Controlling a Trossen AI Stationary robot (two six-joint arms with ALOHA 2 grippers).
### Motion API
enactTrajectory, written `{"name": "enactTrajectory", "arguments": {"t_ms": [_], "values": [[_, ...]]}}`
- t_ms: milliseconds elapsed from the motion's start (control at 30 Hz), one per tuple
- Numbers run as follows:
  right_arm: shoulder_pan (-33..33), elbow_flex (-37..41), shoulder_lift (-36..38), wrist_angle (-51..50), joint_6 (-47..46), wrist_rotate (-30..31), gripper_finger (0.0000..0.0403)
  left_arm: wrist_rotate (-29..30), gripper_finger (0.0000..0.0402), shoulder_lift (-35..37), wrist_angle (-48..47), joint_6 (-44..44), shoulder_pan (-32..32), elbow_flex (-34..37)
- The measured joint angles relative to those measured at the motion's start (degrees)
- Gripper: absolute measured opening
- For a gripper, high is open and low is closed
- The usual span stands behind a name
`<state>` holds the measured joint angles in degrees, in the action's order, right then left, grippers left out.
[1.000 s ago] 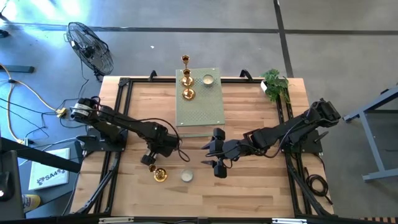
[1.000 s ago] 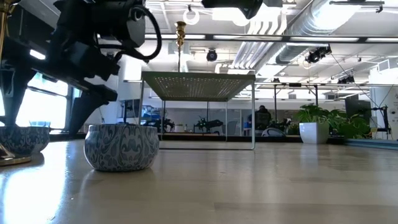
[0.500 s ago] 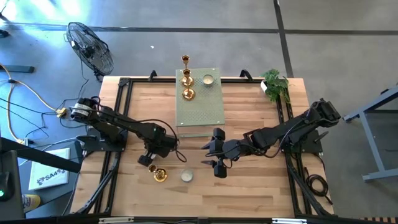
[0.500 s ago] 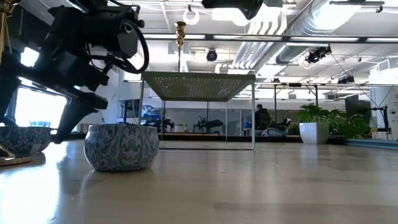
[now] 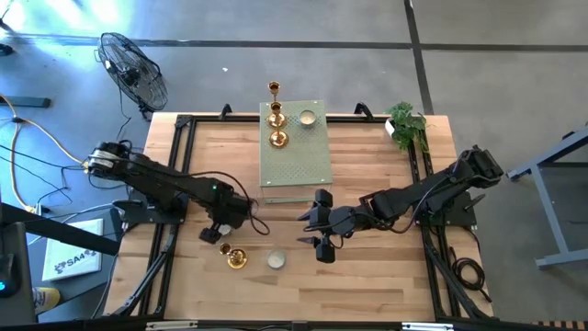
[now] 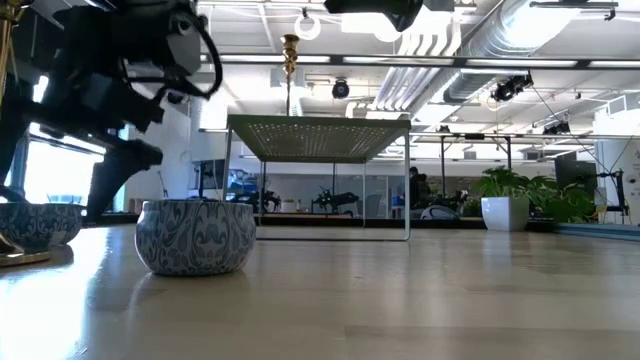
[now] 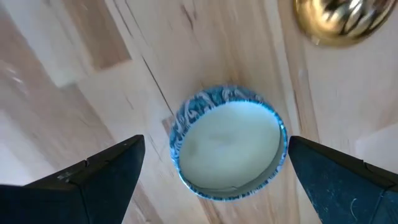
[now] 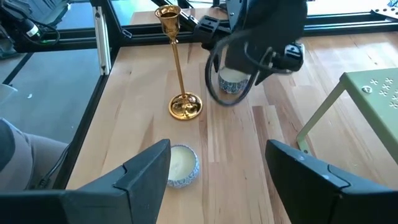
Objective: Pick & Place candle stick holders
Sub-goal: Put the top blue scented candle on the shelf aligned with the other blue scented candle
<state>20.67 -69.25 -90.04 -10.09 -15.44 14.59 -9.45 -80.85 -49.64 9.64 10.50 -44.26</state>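
Table [image 5: 367, 276] of pale wood planks carries everything here. Green perforated slab [image 5: 296, 156] stands raised on legs at the table's far middle, and it serves as the landmark. On the slab's far end stand two gold candle stick holders [image 5: 277, 118] beside a low cream cup [image 5: 307, 117]. Potted plant [image 5: 405, 123] sits off the slab's right far corner.

Left gripper [image 5: 213, 233] hangs off the slab's near left corner, fingers [image 7: 93, 180] spread wide and empty above a blue-patterned cup [image 7: 228, 143] on the wood. Right gripper [image 5: 317, 234] waits just off the slab's near edge, its jaws parted, holding nothing.

Nearer than the slab's front left corner, a gold holder [image 5: 236, 258] stands upright beside the left gripper, with another patterned cup [image 5: 276, 260] just to its right.
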Motion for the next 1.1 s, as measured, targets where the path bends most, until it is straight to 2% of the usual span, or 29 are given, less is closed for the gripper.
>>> {"name": "enactTrajectory", "arguments": {"t_ms": [233,600,900,1100], "values": [[0.00,0.00,0.00,0.09,0.00,0.04,0.0259,-0.10,0.0390,5.90,1.86,-1.00,0.07,1.46],[0.00,0.00,0.00,0.06,-0.09,0.24,0.0259,4.84,0.0390,5.17,3.47,-6.90,3.96,2.07],[0.00,0.00,0.00,0.04,-0.14,0.24,0.0259,6.01,0.0390,5.17,3.02,-12.22,3.85,2.07],[0.00,0.00,0.00,0.05,-0.15,0.24,0.0259,5.69,0.0390,5.17,3.23,-12.78,3.89,2.32]]}}
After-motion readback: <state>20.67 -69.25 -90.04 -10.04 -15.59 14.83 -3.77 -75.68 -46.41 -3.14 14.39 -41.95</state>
